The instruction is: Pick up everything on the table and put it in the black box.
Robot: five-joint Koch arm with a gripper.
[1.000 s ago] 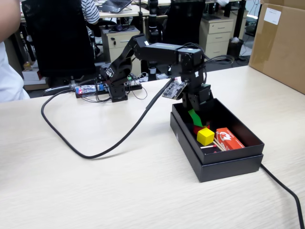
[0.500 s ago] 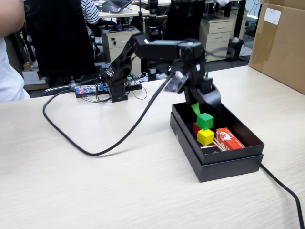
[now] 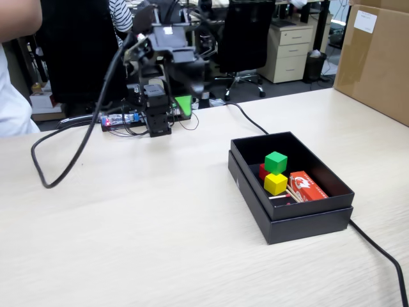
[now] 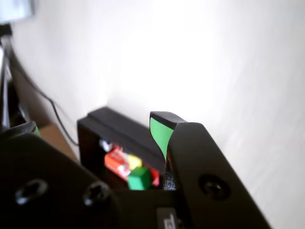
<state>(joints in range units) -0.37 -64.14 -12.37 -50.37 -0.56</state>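
**Ana:** Cubes first! Where were they, and where was the pincer?

**Ben:** All three sat inside the black box. The green cube was on top of the red cube, and the yellow cube was just in front, touching them. The gripper was far away from them, pulled back up near the arm's base at the back of the table.

**Ana:** Was the pincer holding anything?

**Ben:** No, nothing was in it. In the wrist view its green-padded tip stood well apart from the other one, so it was spread wide.

**Ana:** What else was in the box?

**Ben:** A red-and-white packet lay beside the cubes, with some thin sticks next to the yellow one.

**Ana:** And the table and room?

**Ben:** The table was pale wood. A black cable curled across it. A big brown carton stood at the right. Behind were office chairs, drawers, and a person at the left edge.

**Ana:** What changed from before?

**Ben:** Half a second earlier the pincer was right over the box, with the green cube just under it. Now the arm had swung back, and the green cube stayed on the red one.
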